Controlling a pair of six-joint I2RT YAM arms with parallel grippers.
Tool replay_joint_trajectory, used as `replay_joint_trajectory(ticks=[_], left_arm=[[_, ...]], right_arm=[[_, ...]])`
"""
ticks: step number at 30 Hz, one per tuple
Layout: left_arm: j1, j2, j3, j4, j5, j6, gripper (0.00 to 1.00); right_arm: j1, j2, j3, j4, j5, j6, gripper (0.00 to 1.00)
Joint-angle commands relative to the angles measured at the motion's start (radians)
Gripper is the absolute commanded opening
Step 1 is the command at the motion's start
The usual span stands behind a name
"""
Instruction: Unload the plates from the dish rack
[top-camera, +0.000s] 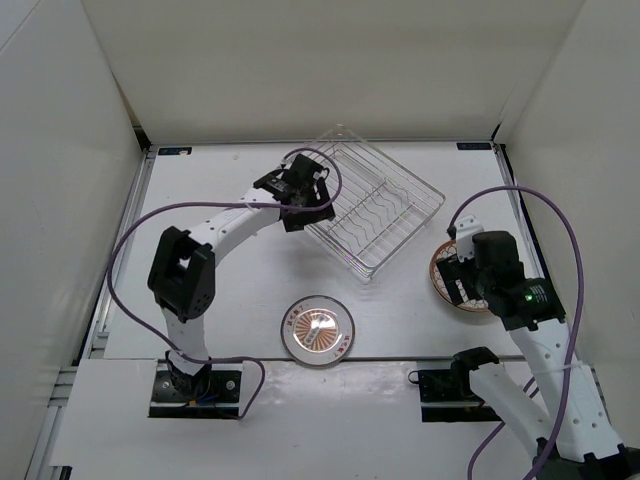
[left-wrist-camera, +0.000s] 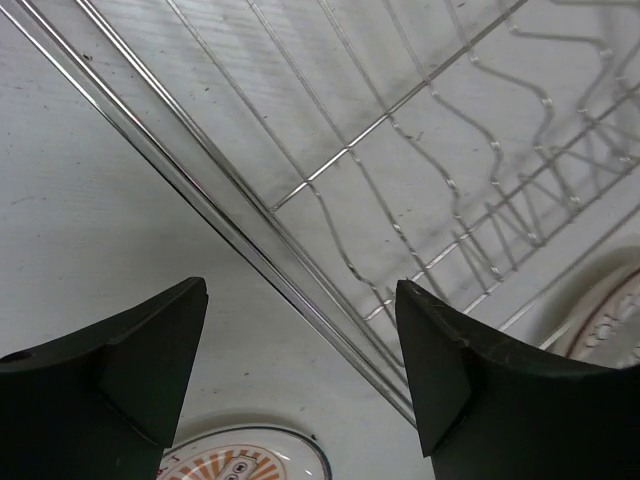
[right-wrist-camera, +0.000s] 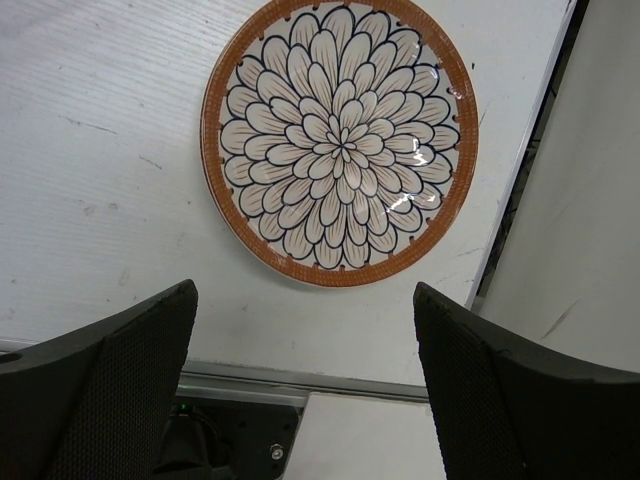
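The dish rack (top-camera: 378, 212), of thin silver wire, stands askew near the far edge of the table (top-camera: 240, 300). The orange-lined plate (top-camera: 316, 331) lies flat at the middle of the near edge, and the brown petal plate (right-wrist-camera: 340, 140) lies flat close to the right edge. The left gripper (left-wrist-camera: 300, 295), at the rack's left rim, and the right gripper (right-wrist-camera: 305, 295), above the petal plate, are both spread wide and hold nothing; there is free room between rack and plates.

Petal plate (right-wrist-camera: 340, 145), top of the right wrist view: white, dark-outlined petals, orange-brown rim. Striped plate (top-camera: 316, 332), low centre in the top view: orange radial lines on white. Rack (top-camera: 375, 205) is silver wire, cables (top-camera: 512, 188) purple.
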Motion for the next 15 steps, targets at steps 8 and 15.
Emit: replay_joint_trajectory(ticks=[8,15], left_arm=[[0.064,0.09,-0.003,-0.112,0.096,0.041,0.68],[0.142,0.079,0.052,-0.189,0.172,0.116,0.35]], right_arm=[[-0.006,-0.015,-0.014,0.011,0.012,0.008,0.9],[-0.006,-0.011,-0.025,0.018,-0.006,0.023,0.9]])
